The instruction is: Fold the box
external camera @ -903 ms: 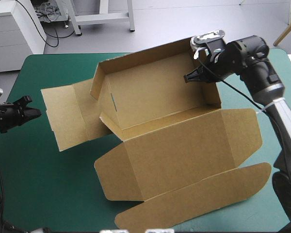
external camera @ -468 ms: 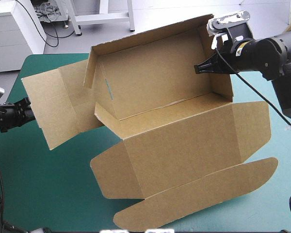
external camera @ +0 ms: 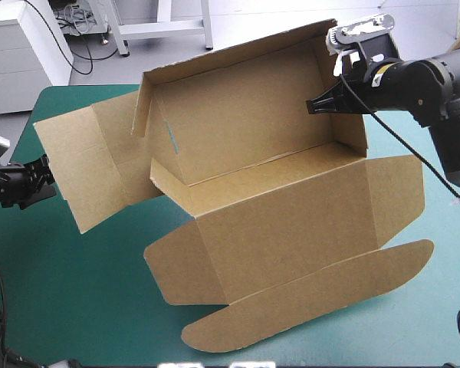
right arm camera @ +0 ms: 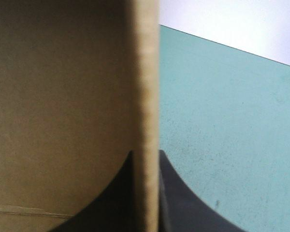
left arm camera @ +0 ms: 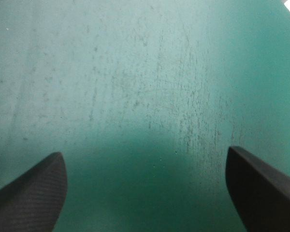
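Observation:
The brown box (external camera: 245,146) stands as an open tray with its walls raised, tipped up at its right end. Its lid (external camera: 291,230) lies flat toward the front, ending in a long rounded flap (external camera: 314,303). My right gripper (external camera: 316,105) is shut on the box's right end wall, and in the right wrist view the board's edge (right arm camera: 146,96) runs up between the black fingers (right arm camera: 174,193). A wide side flap (external camera: 84,165) spreads out to the left. Just beside that flap's edge, my left gripper (external camera: 40,180) is open, with only teal-green cover between its fingers (left arm camera: 34,193).
Bare teal-green cover (external camera: 77,291) shows at the front left, beside the lid. The rounded flap reaches close to the table's front edge. The table's far edge (external camera: 84,88) runs behind the box's left flap.
My right gripper has lifted the box's right end, tipping the tray and swinging the left flap toward my left gripper. The left gripper has gone from shut to open.

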### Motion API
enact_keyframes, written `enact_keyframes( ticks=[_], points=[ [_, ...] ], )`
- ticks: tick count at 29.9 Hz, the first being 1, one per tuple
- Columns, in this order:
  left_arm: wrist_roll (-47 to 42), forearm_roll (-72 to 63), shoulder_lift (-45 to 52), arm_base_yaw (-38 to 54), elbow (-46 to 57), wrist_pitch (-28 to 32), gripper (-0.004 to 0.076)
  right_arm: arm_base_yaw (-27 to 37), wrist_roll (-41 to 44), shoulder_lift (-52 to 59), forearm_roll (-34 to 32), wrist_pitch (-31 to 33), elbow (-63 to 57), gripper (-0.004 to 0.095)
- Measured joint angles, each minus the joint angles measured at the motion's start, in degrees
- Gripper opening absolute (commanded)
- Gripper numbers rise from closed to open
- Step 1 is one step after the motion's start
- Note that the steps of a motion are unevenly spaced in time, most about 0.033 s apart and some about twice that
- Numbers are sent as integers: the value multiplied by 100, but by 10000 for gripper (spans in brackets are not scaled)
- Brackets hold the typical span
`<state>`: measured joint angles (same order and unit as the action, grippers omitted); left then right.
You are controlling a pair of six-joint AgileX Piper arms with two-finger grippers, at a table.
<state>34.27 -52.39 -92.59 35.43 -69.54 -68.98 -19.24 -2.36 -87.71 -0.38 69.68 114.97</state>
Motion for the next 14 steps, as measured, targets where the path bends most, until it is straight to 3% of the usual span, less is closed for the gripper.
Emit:
enact_keyframes(
  ticks=[7, 14],
  points=[
    [1337, -1305, 36, -117, 190, 16, 653, 0, -19, 0, 81, -273, 0, -19],
    [2271, -2176, 67, -1127, 203, 30, 653, 0, -19, -94, 38, -542, 0, -19]
  ],
)
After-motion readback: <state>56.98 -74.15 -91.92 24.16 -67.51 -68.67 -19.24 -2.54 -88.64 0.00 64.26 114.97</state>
